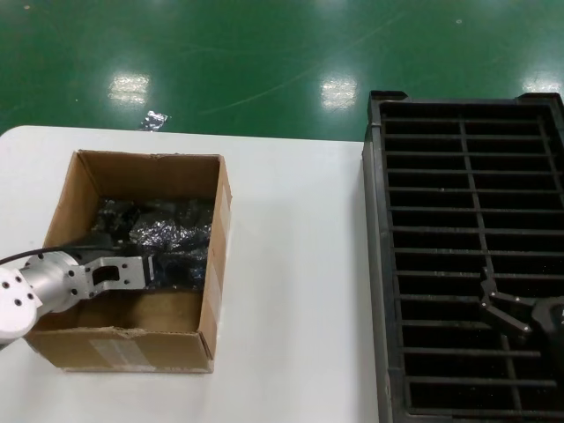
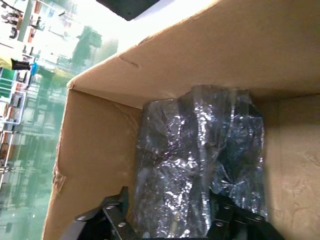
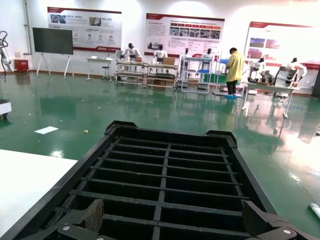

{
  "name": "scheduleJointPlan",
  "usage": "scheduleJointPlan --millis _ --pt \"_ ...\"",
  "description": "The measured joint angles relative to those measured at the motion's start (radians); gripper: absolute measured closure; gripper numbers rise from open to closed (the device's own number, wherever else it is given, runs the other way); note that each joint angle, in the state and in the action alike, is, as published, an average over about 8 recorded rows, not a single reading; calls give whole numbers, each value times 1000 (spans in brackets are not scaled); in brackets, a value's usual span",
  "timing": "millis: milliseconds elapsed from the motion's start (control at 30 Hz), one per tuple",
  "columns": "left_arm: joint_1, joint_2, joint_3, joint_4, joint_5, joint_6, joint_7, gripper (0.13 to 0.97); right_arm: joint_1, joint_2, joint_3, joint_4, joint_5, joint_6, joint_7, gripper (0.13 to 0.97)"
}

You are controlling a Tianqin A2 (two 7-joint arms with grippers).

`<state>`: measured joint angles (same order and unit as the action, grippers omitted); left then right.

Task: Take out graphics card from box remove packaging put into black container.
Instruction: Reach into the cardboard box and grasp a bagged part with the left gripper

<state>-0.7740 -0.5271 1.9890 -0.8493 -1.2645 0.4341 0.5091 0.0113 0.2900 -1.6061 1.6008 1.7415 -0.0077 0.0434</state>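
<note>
Left wrist view is showing you the crinkled, shiny grey-blue plastic bag [image 2: 200, 165] lying inside the brown corrugated cardboard box [image 2: 100, 165]. Your left gripper [image 2: 172, 220] is straddling it, jaws spread, gripping nothing yet. Expect slippery, soft film over a stiff, fragile board; pinch through to the card's edge. Right gripper [image 1: 511, 310] is waiting open over the black slotted plastic tray [image 1: 379, 264] at 3 o'clock.

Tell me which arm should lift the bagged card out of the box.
Left. Its tool is already inside the box, open, fingers either side of the shiny packaging. The right tool is open too, but hovers over the black container, away from the box.
</note>
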Motion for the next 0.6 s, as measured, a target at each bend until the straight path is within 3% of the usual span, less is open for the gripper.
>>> scheduleJointPlan --millis 433,600 --pt "46 -28 6 -63 28 12 -53 756 0 0 0 0 0 0 0 129" --pt "61 -38 5 -88 38 8 -64 821 0 0 0 0 0 0 0 129"
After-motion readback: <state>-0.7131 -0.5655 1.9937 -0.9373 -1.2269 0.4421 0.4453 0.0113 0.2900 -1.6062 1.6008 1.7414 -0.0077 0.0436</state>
